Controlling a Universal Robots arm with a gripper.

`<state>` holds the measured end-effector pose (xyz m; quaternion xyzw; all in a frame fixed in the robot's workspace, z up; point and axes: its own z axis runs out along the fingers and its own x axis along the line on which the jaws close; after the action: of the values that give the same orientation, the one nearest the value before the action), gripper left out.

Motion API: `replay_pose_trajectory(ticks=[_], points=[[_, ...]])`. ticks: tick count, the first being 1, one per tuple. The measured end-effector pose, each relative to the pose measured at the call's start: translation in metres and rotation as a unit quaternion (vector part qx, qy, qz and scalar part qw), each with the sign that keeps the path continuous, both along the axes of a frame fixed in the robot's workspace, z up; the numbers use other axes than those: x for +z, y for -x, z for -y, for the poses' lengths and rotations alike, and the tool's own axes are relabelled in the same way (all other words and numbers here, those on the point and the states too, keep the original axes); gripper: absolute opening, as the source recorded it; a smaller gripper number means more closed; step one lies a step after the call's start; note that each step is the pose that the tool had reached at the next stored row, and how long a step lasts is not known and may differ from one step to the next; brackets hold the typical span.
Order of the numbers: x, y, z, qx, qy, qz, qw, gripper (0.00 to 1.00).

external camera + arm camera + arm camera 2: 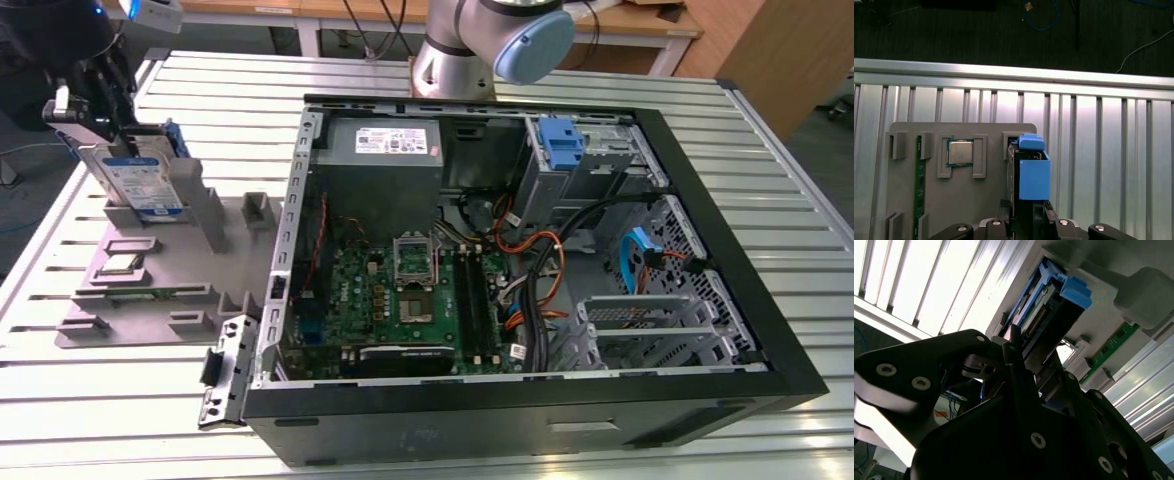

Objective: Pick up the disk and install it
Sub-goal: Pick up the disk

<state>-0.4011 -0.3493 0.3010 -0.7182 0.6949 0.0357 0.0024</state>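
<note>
Item 1: disk (138, 180), on edge in the grey rack (174, 290) on the table (120, 420), exterior view's left. Pincer (104, 135) clamped on its upper end. Step: pick-up. I judge any lift needs a straight pull clear of the slot walls.

My worktable (120, 420) is ribbed aluminium, its slats running from the exterior view's left to its right. Glare washes the slats pale in both wrist views. Past the far edge stands a wooden desk (334, 12) on white legs, with a wooden cabinet (787, 60) at the exterior view's right. Dark floor (954, 30) lies beyond the table edge, a blue cable (1041, 28) loose on it.
</note>
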Motion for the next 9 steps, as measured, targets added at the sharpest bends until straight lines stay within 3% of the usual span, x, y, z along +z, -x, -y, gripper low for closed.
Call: replay_pose_trajectory(ticks=[3, 4, 9], points=[[-0.0001, 0.0000, 0.0000, 0.000, 0.0000, 0.0000, 1.0000, 0.36], [0.0000, 0.0000, 0.0000, 0.000, 0.0000, 0.0000, 1.0000, 0.42], [0.0000, 0.0000, 0.0000, -0.006, 0.0000, 0.0000, 1.0000, 0.42]])
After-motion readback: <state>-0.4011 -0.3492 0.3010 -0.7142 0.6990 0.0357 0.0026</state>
